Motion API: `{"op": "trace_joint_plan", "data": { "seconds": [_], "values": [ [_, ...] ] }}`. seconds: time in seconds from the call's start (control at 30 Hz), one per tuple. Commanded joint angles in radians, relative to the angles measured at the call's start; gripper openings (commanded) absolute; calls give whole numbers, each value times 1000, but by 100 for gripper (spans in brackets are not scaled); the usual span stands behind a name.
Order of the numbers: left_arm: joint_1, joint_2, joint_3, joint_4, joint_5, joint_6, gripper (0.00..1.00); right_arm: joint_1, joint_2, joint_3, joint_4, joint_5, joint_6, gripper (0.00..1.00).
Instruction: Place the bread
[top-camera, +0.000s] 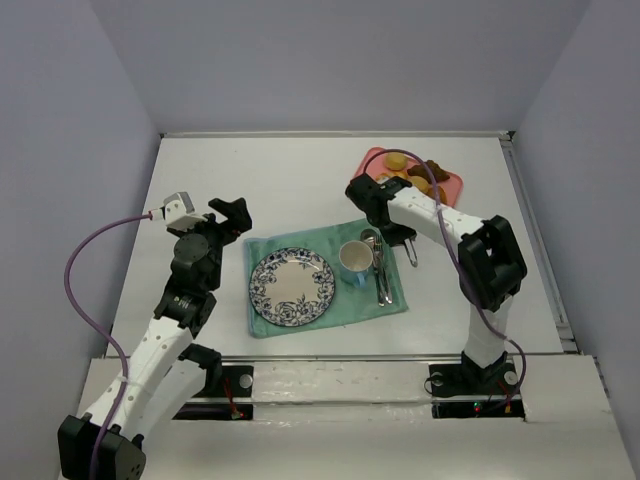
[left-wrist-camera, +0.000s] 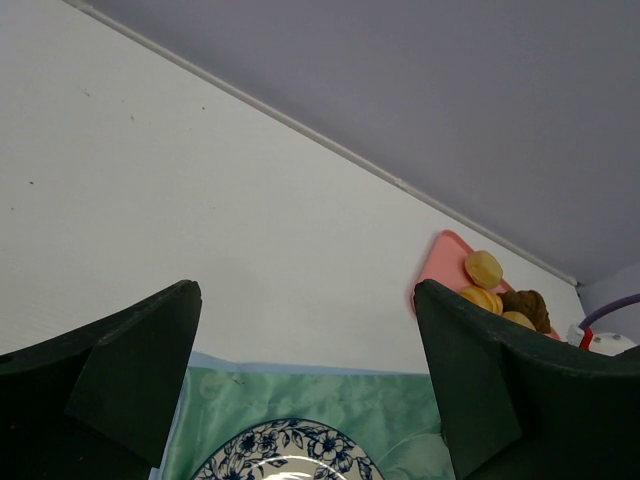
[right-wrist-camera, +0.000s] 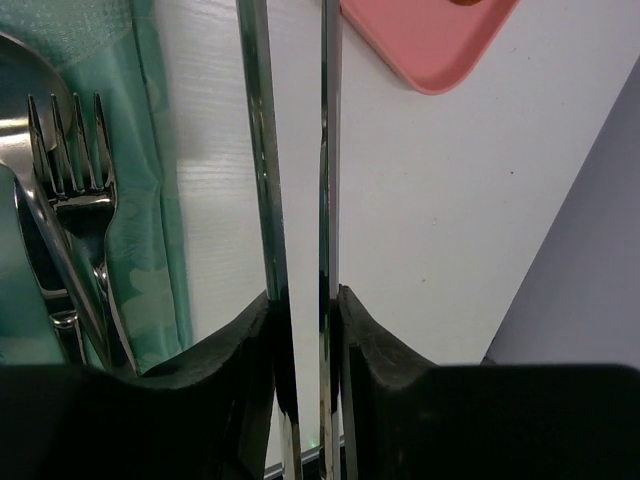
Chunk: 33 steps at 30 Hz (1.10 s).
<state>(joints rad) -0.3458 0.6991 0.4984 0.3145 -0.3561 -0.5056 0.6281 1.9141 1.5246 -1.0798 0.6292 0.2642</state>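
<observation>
I cannot pick out the bread: pastries lie on the pink tray at the back right, partly behind my right arm, and none shows a hole. From the left wrist I see round yellow buns and a brown piece on that tray. My right gripper is shut on metal tongs, whose two thin arms reach towards the tray's corner. My left gripper hangs open and empty left of the cloth.
A green cloth carries a blue-patterned plate, a cup and cutlery; the fork lies just left of the tongs. The plate's rim sits below my left fingers. Walls close the table at the back and sides.
</observation>
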Motion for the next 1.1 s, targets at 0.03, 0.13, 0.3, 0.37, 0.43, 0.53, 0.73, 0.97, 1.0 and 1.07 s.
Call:
{"op": "trace_joint_plan", "data": {
  "seconds": [0.03,0.13,0.3,0.37,0.43,0.53,0.73,0.97,1.0,1.07],
  "values": [
    [-2,-12,-11,63,-27,6,99,12,-27,78,-46,69,26,23],
    [-2,-15,-11,63,-29,6,99,12,-46,92,-40,81,30,16],
    [-2,-23,-14,63,-29,4,99,21,-95,106,-2,107,26,12],
    [-2,-26,-15,63,-29,3,99,21,-112,109,4,121,29,10],
    [-2,-27,-15,63,-29,3,99,21,-142,115,14,142,23,9],
    [-1,-29,-15,63,-29,3,99,21,-184,126,21,170,18,8],
    [-2,-27,-15,61,-29,3,99,21,-240,135,54,196,0,7],
    [-2,-15,-11,63,-29,2,99,53,-299,155,141,124,-130,7],
    [-2,-16,-11,63,-29,2,99,82,-315,154,187,112,-185,7],
    [-2,-13,-9,63,-29,3,99,113,-332,149,234,69,-250,7]
  ]
}}
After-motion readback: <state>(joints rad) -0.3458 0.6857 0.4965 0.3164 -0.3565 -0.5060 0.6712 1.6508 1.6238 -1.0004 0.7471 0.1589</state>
